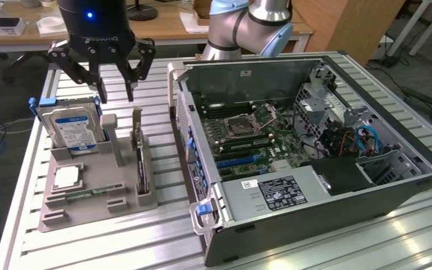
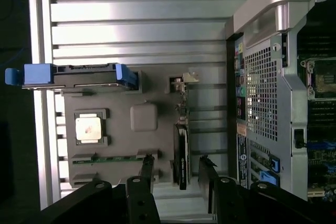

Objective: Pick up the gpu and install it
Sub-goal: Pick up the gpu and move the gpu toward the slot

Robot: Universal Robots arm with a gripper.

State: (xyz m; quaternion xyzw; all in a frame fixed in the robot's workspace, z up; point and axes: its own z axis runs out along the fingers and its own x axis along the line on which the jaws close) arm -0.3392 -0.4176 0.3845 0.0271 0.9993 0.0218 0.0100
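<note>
The hand hangs with its fingers spread wide, nothing between them, above the far end of the grey tray. From the wrist view the two fingers stand to either side of the gpu, in line with it and clear of it, not touching.

There's the gpu itself, standing on its edge in its slot along the side of the tray nearest the computer case, seen as a thin black sliver. Across the tray, toward the exterior view's left, the silver hard drive with the blue-white label stands upright in blue brackets. Nearer us, a processor chip lies flat, and just beyond it toward the near edge a narrow green memory stick.

The case lies open on the exterior view's right, motherboard exposed, everything resting on the slatted metal bench.
</note>
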